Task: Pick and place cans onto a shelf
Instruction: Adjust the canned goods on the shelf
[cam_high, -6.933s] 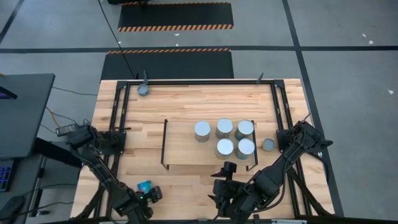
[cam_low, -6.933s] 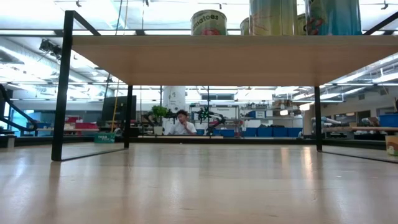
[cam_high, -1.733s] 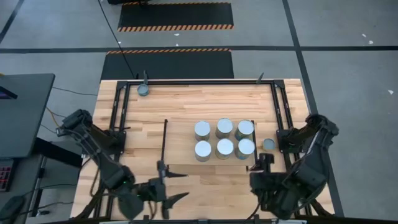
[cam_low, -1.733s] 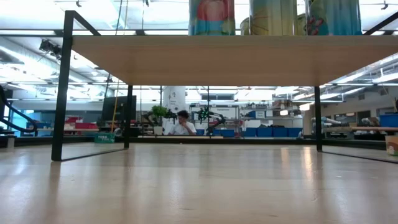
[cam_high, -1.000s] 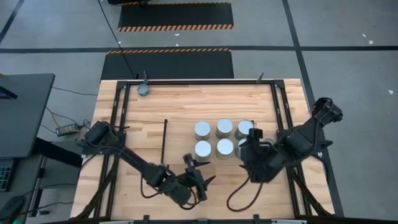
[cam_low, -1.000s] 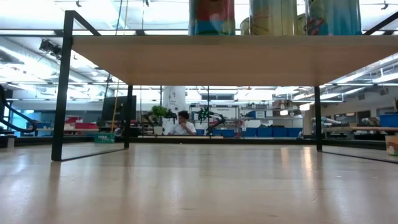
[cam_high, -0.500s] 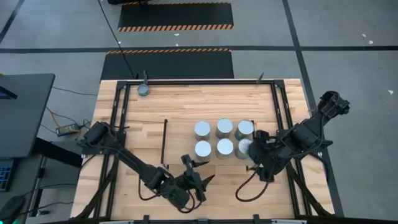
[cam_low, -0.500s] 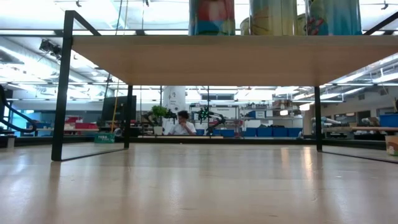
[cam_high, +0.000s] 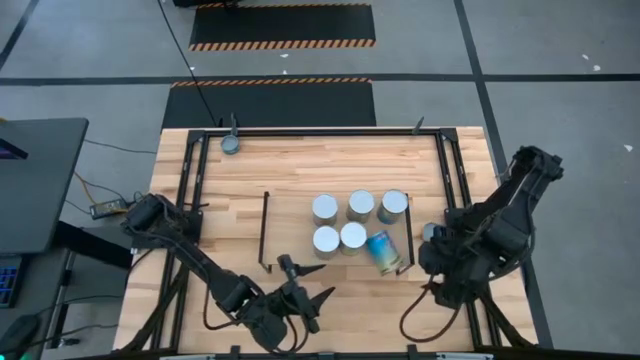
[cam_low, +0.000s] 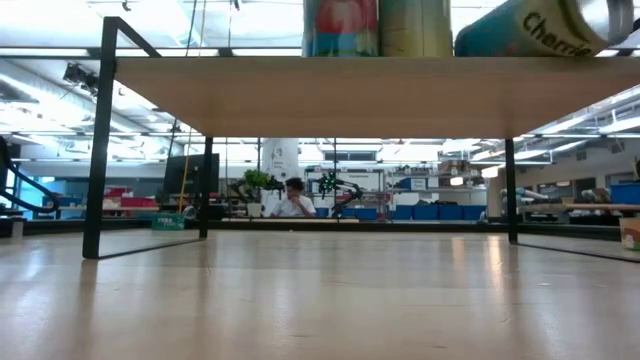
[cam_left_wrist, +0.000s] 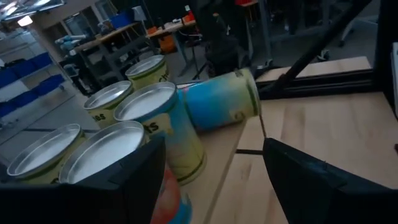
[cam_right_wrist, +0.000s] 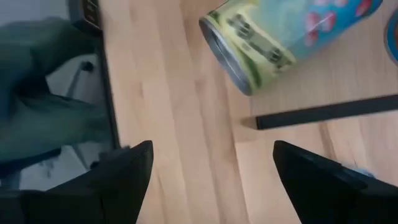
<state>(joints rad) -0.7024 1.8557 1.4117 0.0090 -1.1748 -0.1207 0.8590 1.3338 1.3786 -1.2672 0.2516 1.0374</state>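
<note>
The shelf (cam_high: 290, 225) stands mid-table and carries several upright silver-topped cans (cam_high: 326, 208). One blue can (cam_high: 384, 252) lies on its side at the shelf's near right corner; it also shows in the low view (cam_low: 530, 30), the left wrist view (cam_left_wrist: 221, 102) and the right wrist view (cam_right_wrist: 280, 37). My left gripper (cam_high: 300, 295) (cam_left_wrist: 217, 186) stands open just in front of the shelf's near edge, pointing level at the cans. My right gripper (cam_high: 436, 268) (cam_right_wrist: 211, 186) hangs open, pointing down, just right of the fallen can, touching nothing.
A lone can (cam_high: 231, 143) stands at the table's far left corner, and another (cam_high: 431, 232) beside the right rail, half under my right arm. The black rail frame (cam_high: 190, 190) edges the table. A person (cam_low: 293, 198) sits in the room behind.
The can at the shelf's near right corner has fallen onto its side, and the can beside it has slid slightly left. My right gripper has moved right, toward the right rail, rolling as it went. My left gripper has risen and moved right and away from the near edge.
</note>
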